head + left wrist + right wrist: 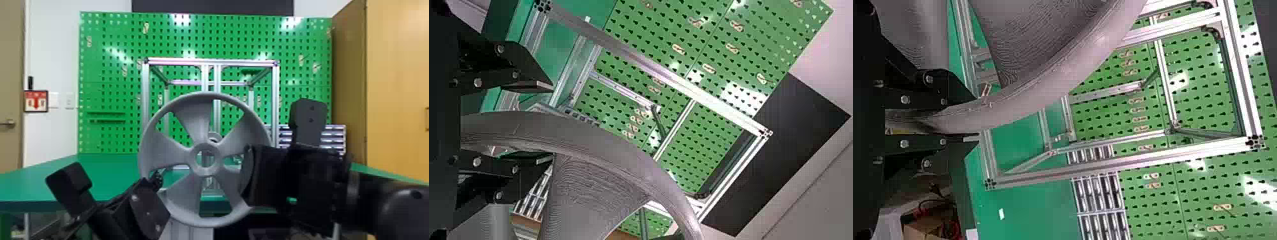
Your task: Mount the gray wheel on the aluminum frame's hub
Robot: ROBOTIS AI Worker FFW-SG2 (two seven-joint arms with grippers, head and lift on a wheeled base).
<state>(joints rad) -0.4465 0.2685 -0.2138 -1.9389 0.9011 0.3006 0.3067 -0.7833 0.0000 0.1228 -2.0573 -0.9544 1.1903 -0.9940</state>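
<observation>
The gray wheel (pixel 197 131) stands upright, its face toward the head camera, in front of the aluminum frame (pixel 210 61). Just above and right of the wheel's center hole, a round hub part (pixel 214 137) shows between two spokes. My right gripper (pixel 248 174) is at the wheel's right side; in the right wrist view the right gripper (pixel 977 119) is shut on the rim (pixel 1018 103). At the lower left of the wheel is my left gripper (pixel 162 186). In the left wrist view the left gripper (pixel 552 123) stands open, with the rim (pixel 579 132) between its fingers, nearer the lower one.
The frame stands on a green table (pixel 108 172), with a green pegboard (pixel 111 95) behind it. Small storage drawers (pixel 333 137) sit at the back right, partly behind the right arm. A wooden cabinet (pixel 395 79) is at the far right.
</observation>
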